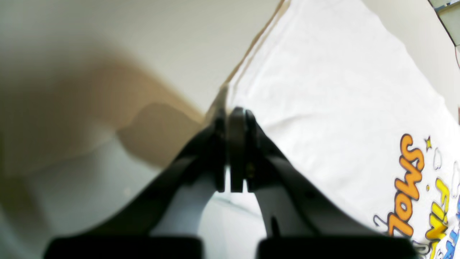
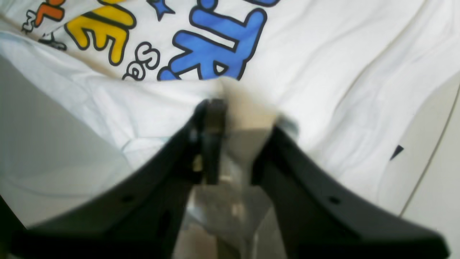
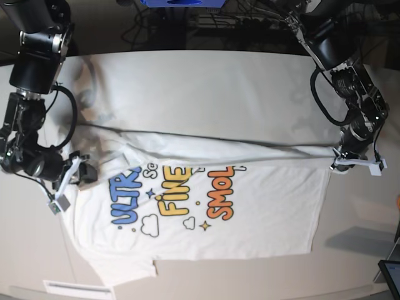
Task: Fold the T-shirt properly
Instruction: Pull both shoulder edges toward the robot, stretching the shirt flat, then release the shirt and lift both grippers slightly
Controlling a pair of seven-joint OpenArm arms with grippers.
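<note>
The white T-shirt (image 3: pixel 250 206) lies flat on the table with its blue, yellow and orange print facing up. A long fold runs across its far side. My left gripper (image 3: pixel 340 161) is at the shirt's right corner. In the left wrist view, the left gripper (image 1: pixel 231 115) is shut on the cloth edge of the T-shirt (image 1: pixel 323 90). My right gripper (image 3: pixel 80 175) is at the shirt's left end. Seen from the right wrist, the right gripper (image 2: pixel 244 126) has its jaws apart over a raised fold of the T-shirt (image 2: pixel 323 72), beside the blue letters.
The beige table (image 3: pixel 219 81) stretches beyond the shirt toward dark cables (image 3: pixel 187 19) at the back edge. One sleeve (image 3: pixel 125 269) points to the front left. A small dark mark (image 2: pixel 396 151) shows at the cloth's edge. A dark device (image 3: pixel 390 275) sits at the front right.
</note>
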